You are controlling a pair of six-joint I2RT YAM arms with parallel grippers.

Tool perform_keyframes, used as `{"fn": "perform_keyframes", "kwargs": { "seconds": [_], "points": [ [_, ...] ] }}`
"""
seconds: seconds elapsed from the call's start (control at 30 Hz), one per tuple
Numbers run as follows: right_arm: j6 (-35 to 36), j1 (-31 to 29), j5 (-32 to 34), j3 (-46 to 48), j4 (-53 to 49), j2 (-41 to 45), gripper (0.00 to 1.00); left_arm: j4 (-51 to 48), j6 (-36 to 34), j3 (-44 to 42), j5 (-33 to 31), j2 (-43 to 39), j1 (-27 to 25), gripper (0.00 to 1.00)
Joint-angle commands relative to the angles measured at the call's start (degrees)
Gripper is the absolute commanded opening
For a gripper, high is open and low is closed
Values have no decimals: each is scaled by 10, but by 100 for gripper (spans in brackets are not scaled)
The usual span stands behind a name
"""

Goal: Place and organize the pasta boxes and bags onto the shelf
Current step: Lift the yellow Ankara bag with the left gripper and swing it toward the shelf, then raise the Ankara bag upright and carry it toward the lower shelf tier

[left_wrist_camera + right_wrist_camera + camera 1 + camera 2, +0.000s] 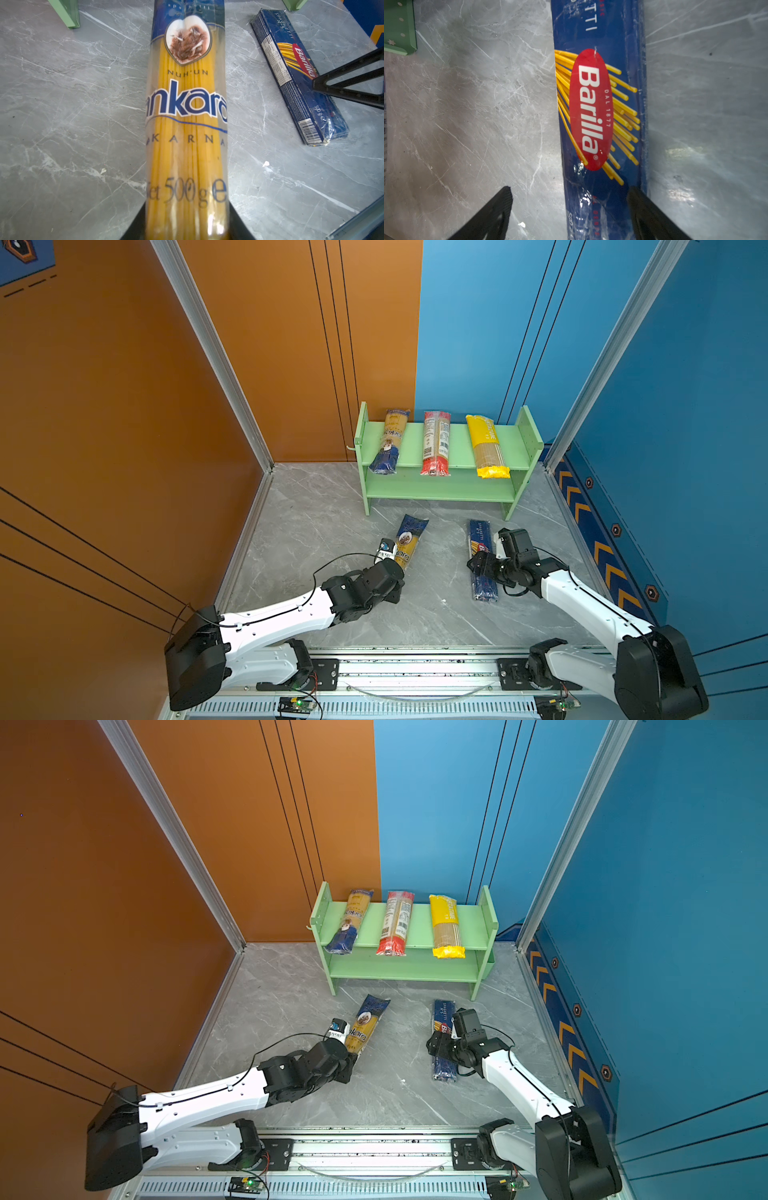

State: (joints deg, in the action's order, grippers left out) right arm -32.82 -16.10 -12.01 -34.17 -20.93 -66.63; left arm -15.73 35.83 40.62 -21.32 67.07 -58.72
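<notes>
1. Grey marbled floor, left side: locate ankara bag [409, 542], lying lengthwise towards shelf [453, 489], far end near front left leg but apart from it. Near end lifted off floor.
2. Confirm left gripper [186, 220] closed on near end of bag, with fingers [135, 230] pressed against both flanks in left wrist view. Treat as step in hand: grasp made, transfer not yet done.
3. Next, by judgement: raise clear of floor, carry forward, lower onto a tier. Expect droop at far end, given a hold at one end only; allow clearance over front edge.
4. On top tier, read across: second ankara bag [390, 439], slightly askew; red-ended bag [436, 443]; yellow bag [486, 445]. All laid front to back, near ends overhanging front edge, gaps between. Lower tier bare.
5. Pick a slot before moving: probably gap beside second ankara bag, to keep like with like; otherwise lower tier. Straighten that bag if it blocks entry.
6. Floor, right side: locate Barilla pack [479, 535], flat, long axis towards shelf, before front right leg, well apart from ankara bag.
7. Confirm right gripper [570, 193] spread wide astride pack near mid-length, holding nothing: one finger [645, 216] at pack edge, other well clear in right wrist view. Centre over pack, then close, before any lift.
</notes>
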Motion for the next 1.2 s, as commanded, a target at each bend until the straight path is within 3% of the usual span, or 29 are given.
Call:
{"fn": "perform_keyframes", "kwargs": {
  "seconds": [0.0, 0.5, 1.17],
  "points": [
    [8, 2, -12, -8, 6, -6, 84, 62, -24, 45, -67, -28, -13, 0],
    [9, 1, -11, -4, 6, -7, 85, 100, -33, 40, -143, -42, -40, 0],
    [7, 1, -11, 7, 4, 11, 85, 137, -20, 67, -219, -4, -16, 0]
  ]
}}
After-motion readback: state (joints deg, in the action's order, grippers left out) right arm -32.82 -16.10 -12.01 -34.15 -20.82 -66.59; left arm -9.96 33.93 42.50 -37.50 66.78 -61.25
